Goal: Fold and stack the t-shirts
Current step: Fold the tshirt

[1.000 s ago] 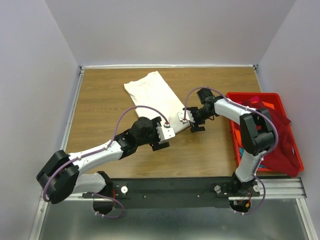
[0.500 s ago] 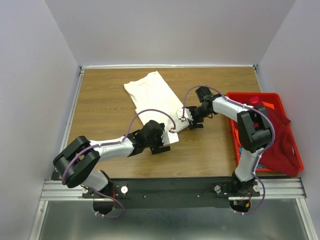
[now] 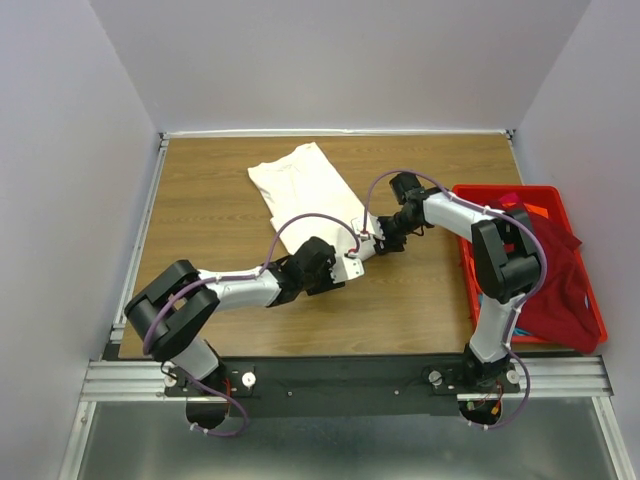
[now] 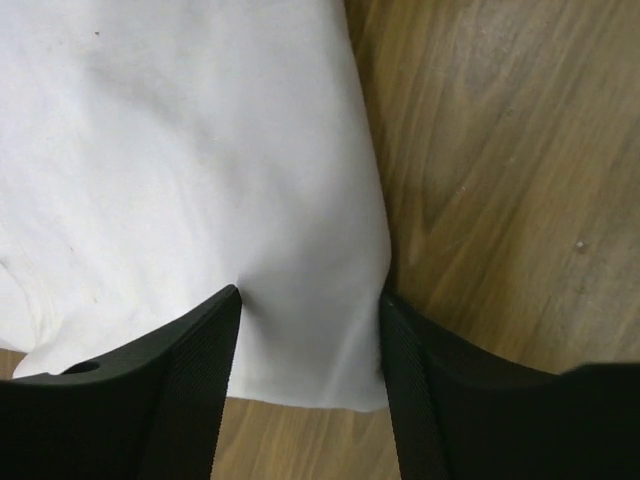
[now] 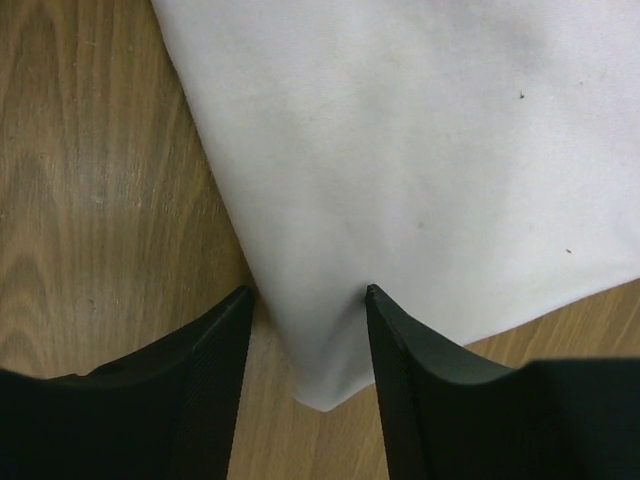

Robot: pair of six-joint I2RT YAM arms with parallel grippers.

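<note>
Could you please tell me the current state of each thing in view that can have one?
cream-white t-shirt: lying flat, apparently folded into a long strip.
left gripper: open, jaws astride one near corner of that shirt.
right gripper: open, jaws astride the other near corner.
dark red t-shirt: unfolded, heaped in the crate, spilling over its rim.
red plastic crate: upright, holding crumpled cloth.
</note>
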